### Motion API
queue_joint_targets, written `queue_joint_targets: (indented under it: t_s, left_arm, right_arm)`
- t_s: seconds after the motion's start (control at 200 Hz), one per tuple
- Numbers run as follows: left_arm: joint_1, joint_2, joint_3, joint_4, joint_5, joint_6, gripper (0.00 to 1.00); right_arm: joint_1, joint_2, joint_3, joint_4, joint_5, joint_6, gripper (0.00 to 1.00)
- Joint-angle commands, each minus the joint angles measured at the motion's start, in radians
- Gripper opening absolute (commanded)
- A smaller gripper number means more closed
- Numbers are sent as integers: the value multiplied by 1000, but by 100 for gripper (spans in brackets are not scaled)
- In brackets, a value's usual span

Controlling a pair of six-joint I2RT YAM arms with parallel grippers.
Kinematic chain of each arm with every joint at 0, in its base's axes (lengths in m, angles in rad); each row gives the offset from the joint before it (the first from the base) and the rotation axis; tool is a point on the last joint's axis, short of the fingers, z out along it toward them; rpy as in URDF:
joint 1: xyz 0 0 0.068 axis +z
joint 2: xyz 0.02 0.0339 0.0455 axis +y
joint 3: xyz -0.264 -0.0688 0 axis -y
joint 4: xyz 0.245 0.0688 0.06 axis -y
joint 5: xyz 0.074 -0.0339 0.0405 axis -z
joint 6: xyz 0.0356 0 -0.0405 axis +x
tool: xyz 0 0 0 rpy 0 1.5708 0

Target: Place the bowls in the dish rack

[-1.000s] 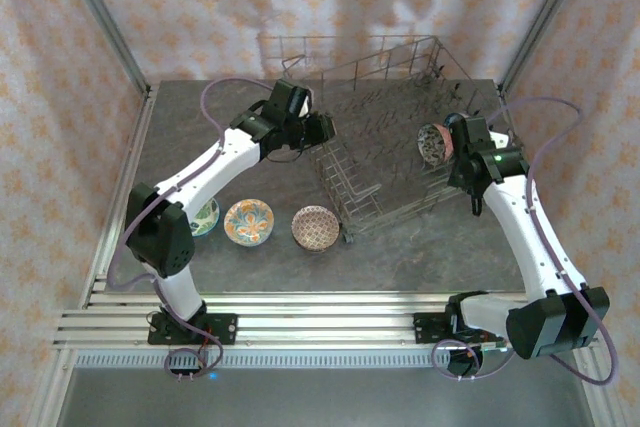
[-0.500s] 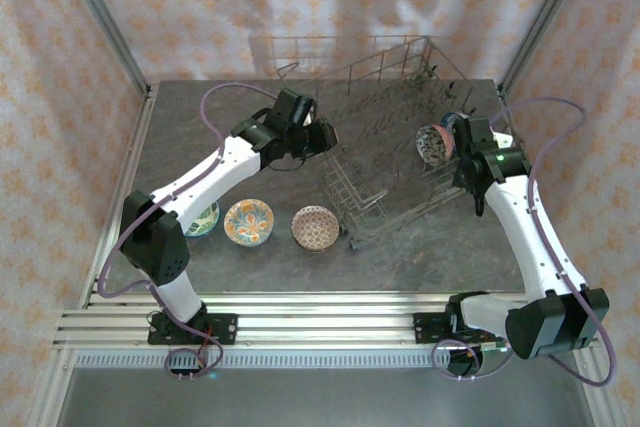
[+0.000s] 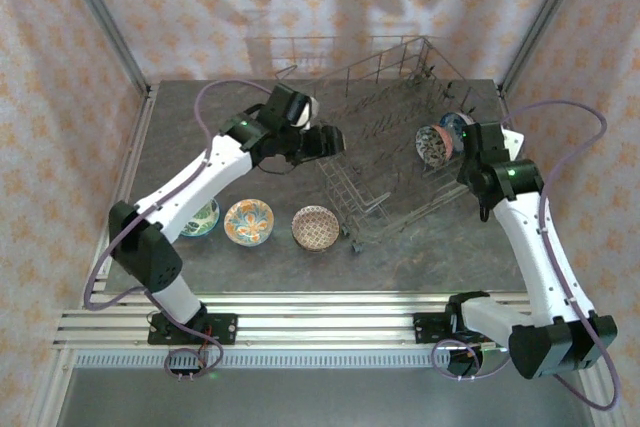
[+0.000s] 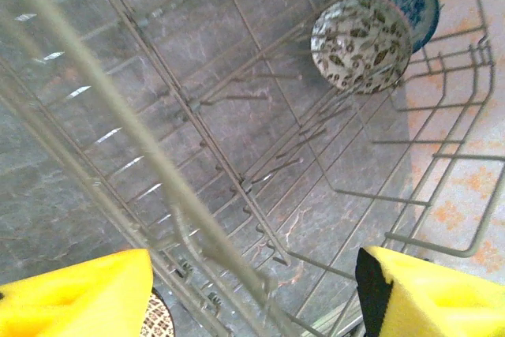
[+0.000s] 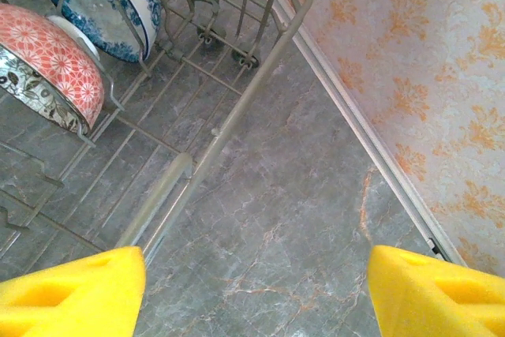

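Looking from the top external camera, the left gripper (image 3: 328, 140) hangs with its jaws apart and empty at the near-left wall of the large grey metal wire dish rack (image 3: 385, 67). Three loose bowls lie on the grey table (image 3: 420, 247), back toward that arm's base. The round brown-pink patterned ceramic bowl (image 3: 314, 227) is closest, the orange-teal bowl (image 3: 249, 221) lies further left, and the green bowl (image 3: 203, 217) is furthest. The right gripper (image 3: 467, 139), also spread and empty, sits just beside a brown-speckled bowl (image 3: 435, 144) and a blue-white bowl (image 3: 458, 124), both racked on edge. It is well apart from the loose ones, so the left arm looks the nearer for the next pick.

At the left wrist, the left gripper (image 4: 252, 290) straddles a dish rack (image 4: 158, 147) wire without clamping it. The racked bowls stand ahead, up and to its right.

At the right wrist, the right gripper (image 5: 256, 282) gapes over bare table outside the dish rack (image 5: 260, 61) rim. The brown-speckled bowl (image 5: 47, 61), pink back showing, stands ahead-left.
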Motion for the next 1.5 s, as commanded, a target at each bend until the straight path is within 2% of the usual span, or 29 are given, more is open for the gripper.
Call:
queue_joint_targets:
  t_s: [0.0,0.22,0.385,0.536,0.766,1.031,1.246,1.497]
  left_arm:
    - [41,-65,34,-68,19,48,72]
    - [126,-162,-72,-103,34,105,71]
    - [130,-192,-166,-198,2,201,65]
    - [129,-222,-317,-171,2,195,58]
    - [69,-169,-401,-165,5,192,51]
    - [-39,-62,-424,-171,-67,142,48]
    - [-54,-35,-436,-180,-110,139,47]
    - [-60,-26,-500,-133,-101,75,47]
  right_arm:
    - [-5,-20,0,-13,17,-1,74]
    - [-5,1,75,-37,-73,-19,74]
    - [-5,33,112,-40,-151,-26,72]
    - [2,54,110,-14,-243,-17,67]
    - [64,86,124,-3,-240,1,65]
    - [97,81,111,6,-233,16,65]
    - [98,52,84,13,-219,12,65]
    - [97,39,57,31,-221,11,66]
